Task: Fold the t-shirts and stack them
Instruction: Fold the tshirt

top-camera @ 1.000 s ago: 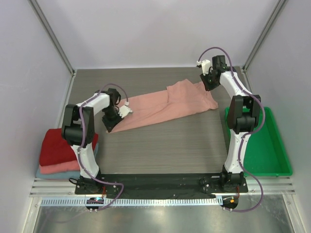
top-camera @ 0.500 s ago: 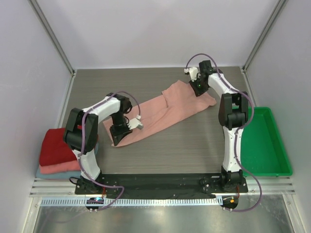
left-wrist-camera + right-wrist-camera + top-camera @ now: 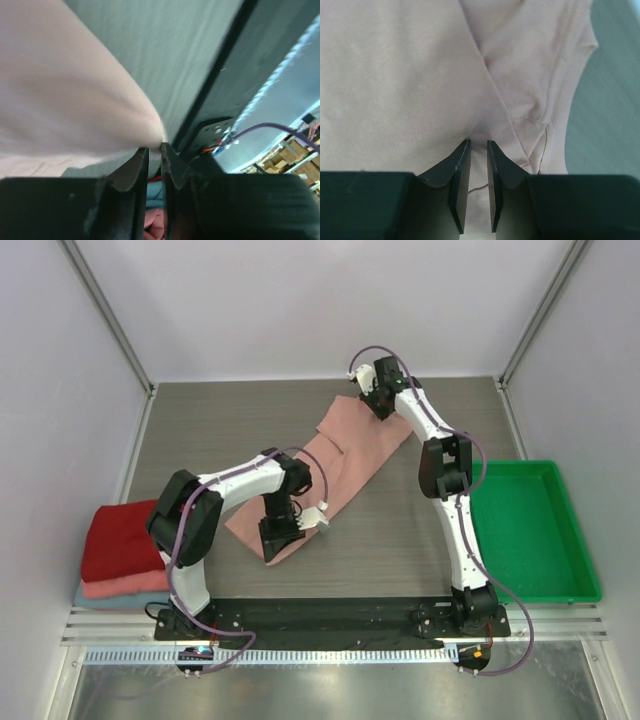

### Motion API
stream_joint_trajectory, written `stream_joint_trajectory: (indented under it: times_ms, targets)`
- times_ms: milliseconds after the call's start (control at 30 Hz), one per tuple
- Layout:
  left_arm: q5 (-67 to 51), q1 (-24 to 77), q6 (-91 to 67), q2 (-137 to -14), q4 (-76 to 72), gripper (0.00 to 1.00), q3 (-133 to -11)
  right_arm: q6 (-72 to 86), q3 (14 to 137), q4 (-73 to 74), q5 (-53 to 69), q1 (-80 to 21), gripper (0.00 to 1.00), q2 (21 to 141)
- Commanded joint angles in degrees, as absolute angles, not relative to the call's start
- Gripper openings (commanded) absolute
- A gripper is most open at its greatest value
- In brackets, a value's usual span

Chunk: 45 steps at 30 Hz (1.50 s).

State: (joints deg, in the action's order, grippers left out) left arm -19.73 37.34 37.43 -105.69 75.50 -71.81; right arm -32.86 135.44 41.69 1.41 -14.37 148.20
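A pink t-shirt [image 3: 345,450] lies stretched slantwise across the grey worktop [image 3: 400,530], from the far middle down toward the near left. The left claw [image 3: 154,146] pinches its near corner between almost-closed fingers. The right claw [image 3: 478,142] is down, part open, on a fold at the far end. A stack of folded t-shirts [image 3: 120,545] sits at the worktop's left edge, well apart.

Lab robot cell, white panel walls [image 3: 300,300].
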Motion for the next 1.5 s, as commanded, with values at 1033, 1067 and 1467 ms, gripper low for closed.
stream_joint_trajectory:
  times_ms: [1033,1067,1467]
  targets:
    - [-20.12,45.61,29.45,-124.54,66.53,0.22,-82.26,-26.19,109.68,23.55,-4.75,-20.21,0.4,135.16]
    - [-20.39,46.57,29.18,-124.98,66.53,0.22,-82.87,-26.37,110.38,23.73,-5.01,-20.21,0.4,136.05]
    - [-25.66,52.73,27.34,-133.85,71.89,0.22,-100.79,-26.19,130.77,26.81,-0.79,-20.39,0.42,150.2]
